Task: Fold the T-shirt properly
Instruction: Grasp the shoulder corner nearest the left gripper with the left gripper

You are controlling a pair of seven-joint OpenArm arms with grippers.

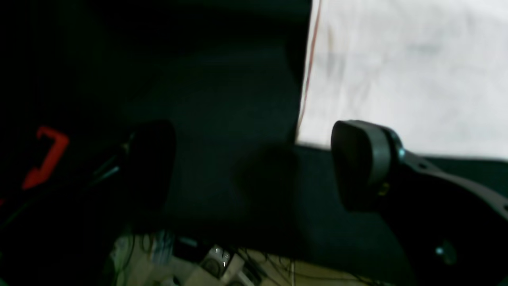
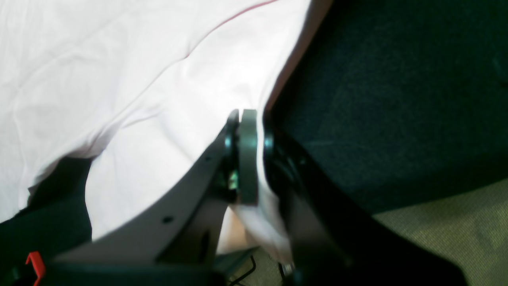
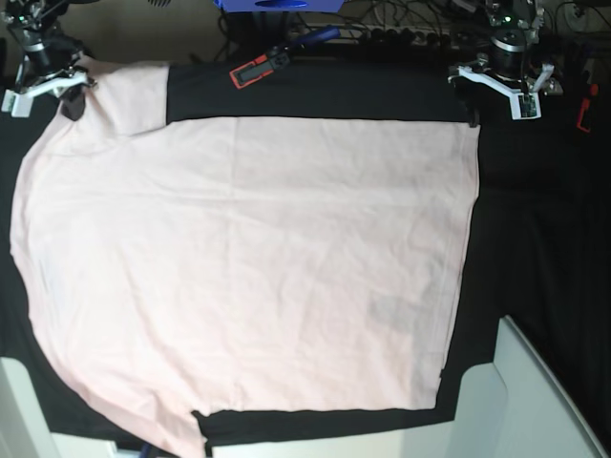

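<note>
Pale pink cotton covers most of the work surface: the T-shirt [image 3: 248, 258] lies spread flat, plain side up, on the black table cover [image 3: 544, 248]. In the base view, one side edge runs straight down near that view's right. A sleeve reaches up to the far left corner.

**Tool state**
- The right gripper [image 2: 256, 155] is closed. In the right wrist view a thin fold of the T-shirt [image 2: 119, 79] passes between its fingers [image 2: 248, 159]. It grips the cloth close to the edge.
- The left gripper [image 1: 254, 167] stands wide apart and holds nothing. One dark pad [image 1: 359, 163] sits just beside the T-shirt corner [image 1: 397, 71], over the table cover [image 1: 238, 99]. The opposite finger is lost in shadow.

**Failure risks (judgement)**
- Only one arm has the cloth. If the right arm lifts or pulls now, the shirt is likely to drag across the cover and skew, which spoils the straight edges needed for a clean fold.
- The right grip is shallow and near the edge. Fast motion could pull the cloth free.
- The left gripper is off the fabric. If it closes where it is, it may pinch the table cover or nothing at all.
- Creases across the body may be set into the fold unless the cloth is kept taut.

**Markings**
- No print or lettering shows on the upturned side. A faint grey patch shows through in the lower right; it is not legible.
- A red-and-black tool [image 3: 258, 67] lies at the far edge; any writing on it is too small to read.
</note>
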